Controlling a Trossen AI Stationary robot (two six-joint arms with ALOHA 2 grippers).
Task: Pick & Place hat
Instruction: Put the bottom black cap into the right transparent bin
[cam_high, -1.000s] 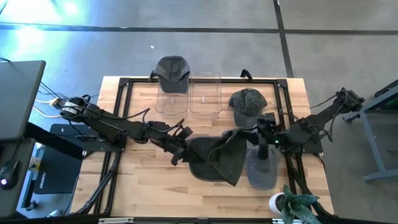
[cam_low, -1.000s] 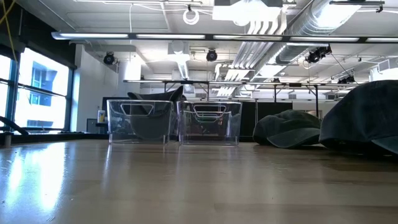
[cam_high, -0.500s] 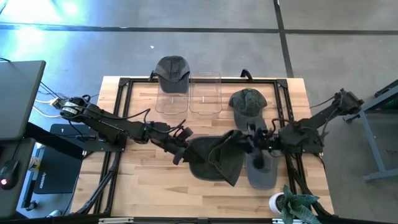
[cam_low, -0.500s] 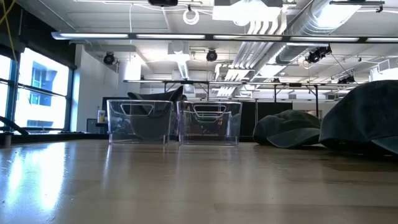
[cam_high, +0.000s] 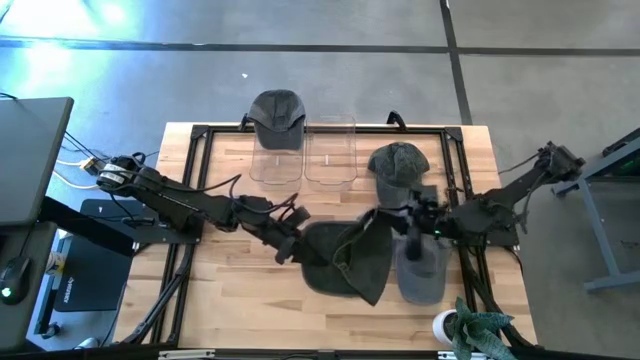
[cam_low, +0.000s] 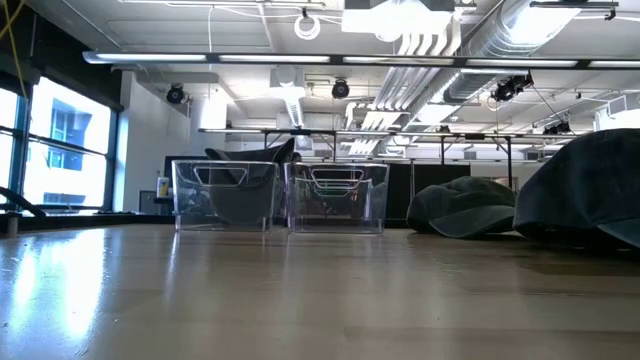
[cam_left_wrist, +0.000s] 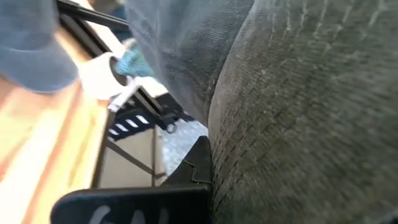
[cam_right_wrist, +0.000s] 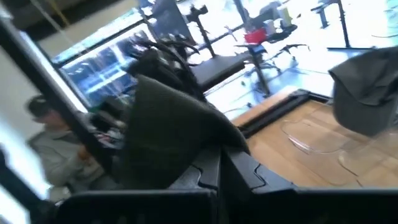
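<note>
Now, left to right across the table:

Left arm: it reaches from the table's left edge toward the middle, held well above the wood, wrist pointing right.
Left gripper (cam_high: 296, 238): jaws closed on the left rim of the dark hat; its wrist view is filled by coarse dark green-grey fabric pressed against the finger (cam_left_wrist: 196, 165).
Dark hat (cam_high: 345, 258): a soft dark green-grey cap at the table's middle front, slack and folded, one flap drawn up toward the right gripper, the rest held in the air above the wood. Held at both sides.
Hat in bin (cam_high: 277, 115): a grey cap sitting in the left clear bin (cam_high: 274, 165) at the back edge; in the low view it shows as a dark shape inside the bin (cam_low: 222, 195).
Second clear bin (cam_high: 331, 155): touching or just beside the first, to its right; no hat seen in it.
Grey hat at back right (cam_high: 398, 168): lying on the wood, brim toward the front, near the right gripper.
Light grey hat (cam_high: 421, 270): flat on the table just right of the dark hat, partly under the right arm.
Right gripper (cam_high: 393, 222): jaws closed on the dark hat's raised right flap, which stands as a folded peak in its wrist view (cam_right_wrist: 168, 134).
Right arm: it comes in from the table's right edge, bent at the elbow, wrist pointing left.
Open room: bare wood at the front left and along the left side; the black frame (cam_high: 196, 150) borders the table.
</note>
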